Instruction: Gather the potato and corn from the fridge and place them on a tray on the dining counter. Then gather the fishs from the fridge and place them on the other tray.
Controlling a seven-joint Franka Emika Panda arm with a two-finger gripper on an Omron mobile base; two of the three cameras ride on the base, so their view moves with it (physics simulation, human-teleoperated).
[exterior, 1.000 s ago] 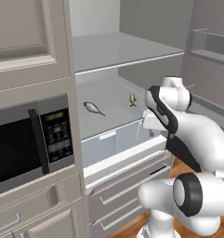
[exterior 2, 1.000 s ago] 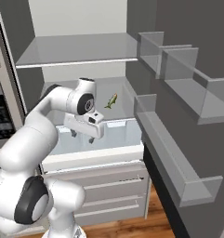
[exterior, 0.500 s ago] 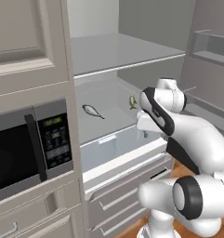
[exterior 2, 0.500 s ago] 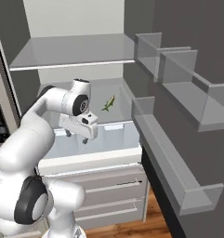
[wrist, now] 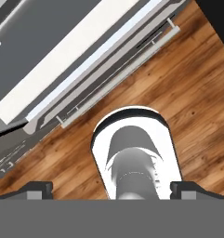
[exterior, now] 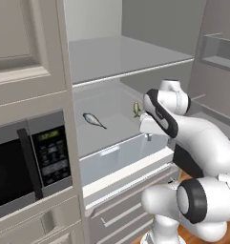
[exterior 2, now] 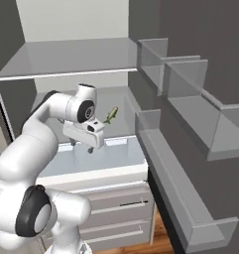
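Inside the open fridge (exterior: pixel 135 62), mid-frame, I see one fish (exterior: pixel 93 119) on the shelf and perhaps another (exterior 2: pixel 110 115) beside my gripper (exterior 2: pixel 82 147), whose jaws are spread, holding nothing.

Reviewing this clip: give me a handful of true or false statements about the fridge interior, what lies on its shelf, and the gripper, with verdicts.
1. The fridge stands open, its shelves in view. True.
2. A small grey fish lies on the shelf above the pale drawer. True.
3. The gripper is shut on the fish. False: its fingers stand open and hold nothing; the fish lies apart on the shelf.
4. A second small olive-green item lies further right on the same shelf. True.
5. The microwave sits inside the fridge. False: it is set in the cabinet to the fridge's left.
6. The hand view looks into the drawer. False: it looks down at wood floor.
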